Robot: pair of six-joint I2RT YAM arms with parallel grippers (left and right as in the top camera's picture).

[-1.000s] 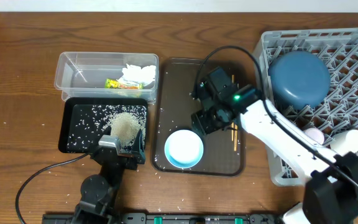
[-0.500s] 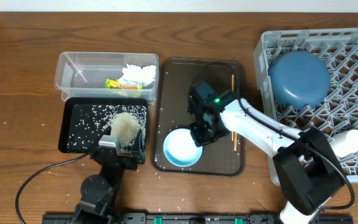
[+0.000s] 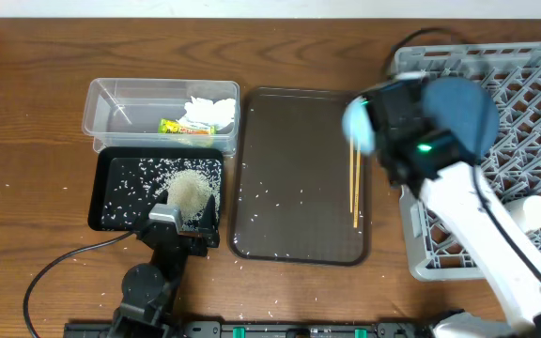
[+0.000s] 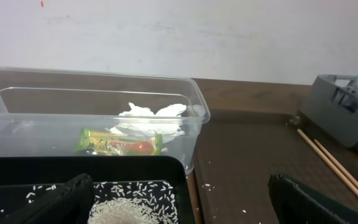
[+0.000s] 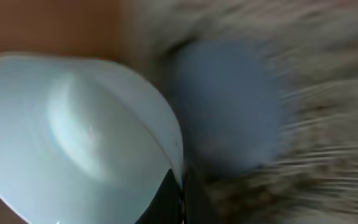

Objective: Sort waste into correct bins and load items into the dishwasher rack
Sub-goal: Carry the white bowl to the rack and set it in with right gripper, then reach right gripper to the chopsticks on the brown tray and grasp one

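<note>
Right pincer [image 5: 178, 196] clamps pale-blue bowl [image 3: 357, 124], now lifted from tray [image 3: 299, 169] beside rack [image 3: 533, 94].

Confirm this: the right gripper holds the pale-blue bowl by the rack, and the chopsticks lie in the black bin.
Wrong on the chopsticks: the overhead view shows them on the brown tray, not in the black bin. The right gripper does hold the pale-blue bowl by the rack.
</note>
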